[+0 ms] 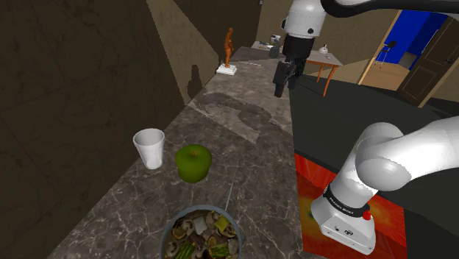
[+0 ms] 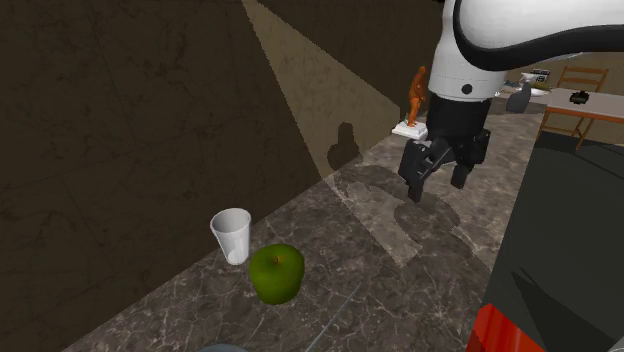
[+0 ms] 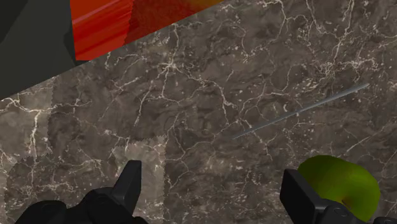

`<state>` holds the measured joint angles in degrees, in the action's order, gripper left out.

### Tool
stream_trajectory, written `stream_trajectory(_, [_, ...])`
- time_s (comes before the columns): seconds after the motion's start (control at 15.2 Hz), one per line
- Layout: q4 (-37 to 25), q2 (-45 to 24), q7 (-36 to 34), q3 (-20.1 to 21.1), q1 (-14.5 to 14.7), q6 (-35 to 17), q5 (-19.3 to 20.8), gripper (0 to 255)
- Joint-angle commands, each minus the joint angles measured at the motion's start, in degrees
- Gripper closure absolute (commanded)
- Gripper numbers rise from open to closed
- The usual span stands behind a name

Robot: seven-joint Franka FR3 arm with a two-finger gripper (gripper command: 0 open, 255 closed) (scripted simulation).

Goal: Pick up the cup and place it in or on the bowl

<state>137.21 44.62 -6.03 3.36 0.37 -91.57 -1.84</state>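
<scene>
Dark veined marble forms the counter (image 1: 243, 140), which carries 1 white cup (image 1: 149, 148), 1 green apple (image 1: 193, 162), 1 bowl (image 1: 168, 225) of chopped vegetables, 1 thin grey rod (image 3: 299, 111) and 1 orange figurine (image 1: 229, 50). The cup stands upright just beside the apple, near the bowl. The gripper (image 2: 437, 188) hangs above the counter, well apart from the cup, its 2 fingers spread and clasping nothing.

The tabletop (image 1: 243, 125) looks like polished dark brown marble with thin white veins, smooth and faintly reflective. The cup (image 1: 149, 148) is plain matt white. The green apple (image 1: 193, 162) has a smooth, slightly shiny skin. The gripper (image 3: 211, 173) is matt black, the arm (image 1: 397, 158) glossy white.
</scene>
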Motion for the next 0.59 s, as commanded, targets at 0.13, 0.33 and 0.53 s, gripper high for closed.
stream_trajectory(0.13, [-0.6,-3.4,-1.7,1.4,0.4,-2.7,-1.3,0])
stream_trajectory(0.33, [-1.9,-8.9,-4.1,3.4,0.9,-6.7,-2.9,0])
stream_trajectory(0.53, [-4.0,-14.7,-6.4,5.3,1.4,-10.3,-4.1,0])
